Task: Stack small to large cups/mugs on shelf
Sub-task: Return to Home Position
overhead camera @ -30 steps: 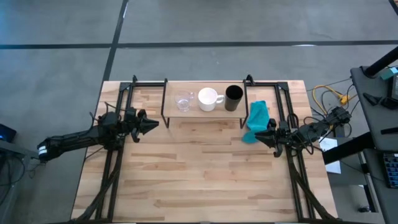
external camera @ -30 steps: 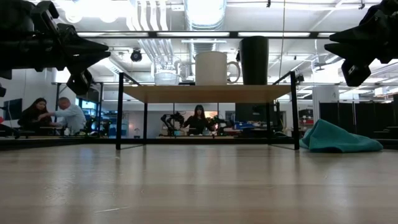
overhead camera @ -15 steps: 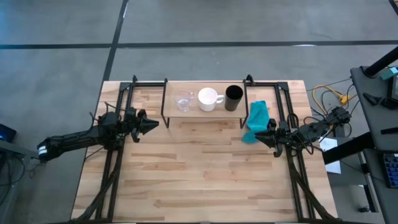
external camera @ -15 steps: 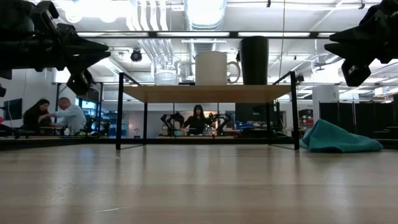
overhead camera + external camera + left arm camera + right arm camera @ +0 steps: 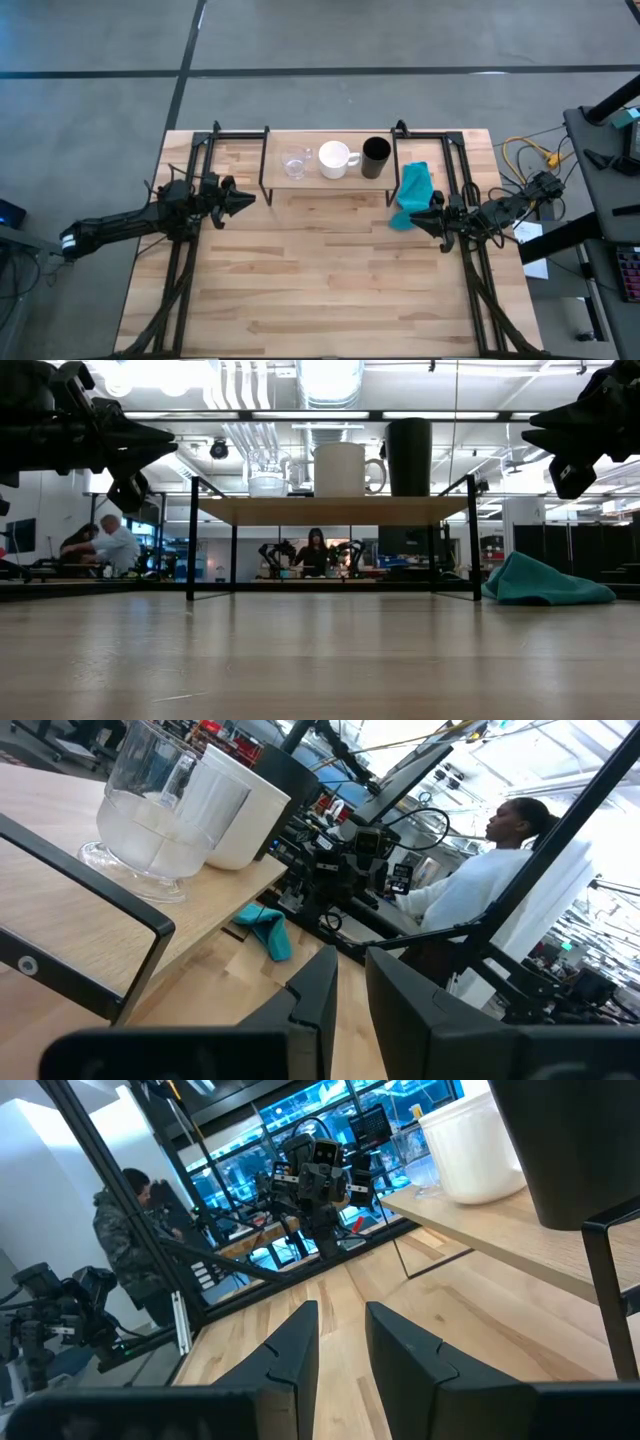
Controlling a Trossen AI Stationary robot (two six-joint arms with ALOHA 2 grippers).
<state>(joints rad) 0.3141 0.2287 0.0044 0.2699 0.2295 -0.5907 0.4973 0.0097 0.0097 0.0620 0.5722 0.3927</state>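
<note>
Three vessels stand in a row on the shelf (image 5: pixel 310 178) at the table's far edge. From left to right they are the clear glass cup (image 5: pixel 295 162), the white mug (image 5: pixel 334 159) with its handle toward the black cup, and the black cup (image 5: pixel 376 157). Each rests on its base on the light-wood board (image 5: pixel 330 511). My left gripper (image 5: pixel 248 199) hovers slightly open above the table, left of the shelf's near corner. My right gripper (image 5: pixel 413 217) hovers slightly open over the near end of the teal cloth. The left wrist view shows the glass cup (image 5: pixel 150 810) and the mug (image 5: pixel 235 815) close ahead.
A teal cloth (image 5: pixel 412 195) lies crumpled on the table, right of the shelf. Black frame rails (image 5: pixel 195 170) stand along the table's left and right sides. Bare tabletop (image 5: pixel 330 280) spreads in front of the shelf. People sit in the room beyond (image 5: pixel 100 545).
</note>
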